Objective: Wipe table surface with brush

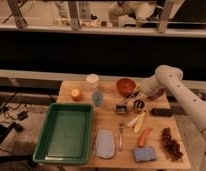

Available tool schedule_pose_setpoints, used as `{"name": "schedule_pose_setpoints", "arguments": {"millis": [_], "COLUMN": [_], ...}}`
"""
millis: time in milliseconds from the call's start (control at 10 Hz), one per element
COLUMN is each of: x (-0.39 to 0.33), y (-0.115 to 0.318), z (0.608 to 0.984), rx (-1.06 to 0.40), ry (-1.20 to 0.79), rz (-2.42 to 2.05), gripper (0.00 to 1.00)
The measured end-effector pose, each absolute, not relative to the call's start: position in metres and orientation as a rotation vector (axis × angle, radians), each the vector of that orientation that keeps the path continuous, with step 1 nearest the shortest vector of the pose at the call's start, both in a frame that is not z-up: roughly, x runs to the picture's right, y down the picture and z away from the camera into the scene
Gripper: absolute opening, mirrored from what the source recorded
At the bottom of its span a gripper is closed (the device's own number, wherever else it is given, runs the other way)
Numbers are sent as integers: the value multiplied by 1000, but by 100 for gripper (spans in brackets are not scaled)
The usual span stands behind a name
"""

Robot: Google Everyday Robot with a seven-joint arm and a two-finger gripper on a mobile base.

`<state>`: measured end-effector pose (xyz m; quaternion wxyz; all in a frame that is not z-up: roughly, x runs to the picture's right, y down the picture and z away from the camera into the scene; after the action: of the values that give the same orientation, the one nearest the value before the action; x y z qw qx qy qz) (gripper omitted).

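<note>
The light tan wooden table surface (108,122) fills the middle of the camera view. The brush (122,108) rests its dark blocky head on the wood near the table's centre, and its thin dark handle slants up and to the right. My gripper (140,94) comes in from the right on the white arm (168,80) and is shut on the upper end of the handle, just in front of the red bowl (126,86).
A green tray (66,131) takes the front left. Around the brush are a blue cup (98,96), a white cup (92,80), an orange (76,94), a small metal cup (139,104), a black bar (161,112), a fork (120,136), a grey cloth (104,143), a carrot (145,136) and a blue sponge (144,154).
</note>
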<state>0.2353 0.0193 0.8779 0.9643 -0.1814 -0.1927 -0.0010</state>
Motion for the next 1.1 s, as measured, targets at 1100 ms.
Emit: {"name": "schedule_pose_setpoints", "arguments": {"millis": [1100], "x": [142], "y": [9], "z": [860], "rx": [-343], "ry": [-526], "rz": [-98], "gripper": [0]}}
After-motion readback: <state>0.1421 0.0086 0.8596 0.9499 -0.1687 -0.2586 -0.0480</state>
